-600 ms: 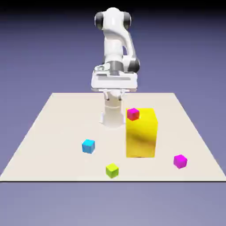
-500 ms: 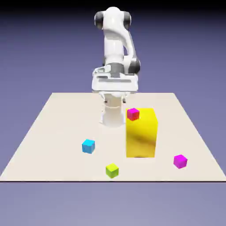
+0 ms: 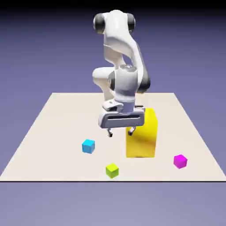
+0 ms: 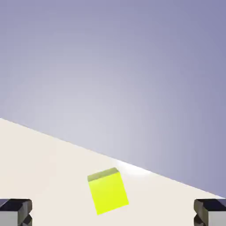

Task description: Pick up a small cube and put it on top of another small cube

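Seemingly below, lime cube (image 3: 112, 170), open hand (image 3: 121, 132)

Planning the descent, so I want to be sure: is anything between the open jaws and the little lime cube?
Nothing visible. The gripper hangs open above bare table; the lime cube sits alone nearer the camera, apart from the tall yellow block and cyan cube.

No text, label or number can be read anywhere here.
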You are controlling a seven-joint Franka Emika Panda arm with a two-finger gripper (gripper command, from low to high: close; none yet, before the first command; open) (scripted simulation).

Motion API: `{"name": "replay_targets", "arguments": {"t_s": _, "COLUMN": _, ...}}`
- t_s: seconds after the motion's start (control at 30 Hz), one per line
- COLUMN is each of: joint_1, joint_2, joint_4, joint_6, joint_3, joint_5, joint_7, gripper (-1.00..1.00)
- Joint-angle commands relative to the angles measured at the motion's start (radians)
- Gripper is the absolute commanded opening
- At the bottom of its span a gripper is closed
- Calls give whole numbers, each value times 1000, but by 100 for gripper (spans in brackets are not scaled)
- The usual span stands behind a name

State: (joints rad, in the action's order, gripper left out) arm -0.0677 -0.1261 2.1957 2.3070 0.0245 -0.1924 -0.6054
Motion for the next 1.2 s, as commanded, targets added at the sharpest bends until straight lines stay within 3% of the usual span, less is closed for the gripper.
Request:
{"name": "replay_targets", "arguments": {"t_s": 0.0, "joint_1": -2, "joint_2": -36, "joint_4": -32, "joint_6": -38, "joint_3": 1, "joint_5": -10, "joint_7": 7, "gripper": 0}}
{"name": "replay_targets", "arguments": {"t_s": 0.53, "joint_1": -48, "joint_2": -616, "joint_4": -544, "joint_6": -646, "joint_3": 22, "joint_5": -170, "joint_7": 120, "gripper": 0}}
{"name": "replay_targets", "arguments": {"t_s": 0.6, "joint_1": -49, "joint_2": -630, "joint_4": -556, "joint_6": -660, "joint_3": 22, "joint_5": -174, "joint_7": 123, "gripper": 0}}
{"name": "replay_targets", "arguments": {"t_s": 0.73, "joint_1": -26, "joint_2": -664, "joint_4": -444, "joint_6": -514, "joint_3": 8, "joint_5": -200, "joint_7": 95, "gripper": 0}}
{"name": "replay_targets", "arguments": {"t_s": 0.77, "joint_1": -26, "joint_2": -664, "joint_4": -444, "joint_6": -514, "joint_3": 8, "joint_5": -200, "joint_7": 95, "gripper": -100}}
{"name": "replay_targets", "arguments": {"t_s": 0.93, "joint_1": -38, "joint_2": -613, "joint_4": -533, "joint_6": -657, "joint_3": 11, "joint_5": -158, "joint_7": 113, "gripper": -100}}
{"name": "replay_targets", "arguments": {"t_s": 1.17, "joint_1": 88, "joint_2": -424, "joint_4": -279, "joint_6": -617, "joint_3": -109, "joint_5": 20, "joint_7": 10, "gripper": -100}}
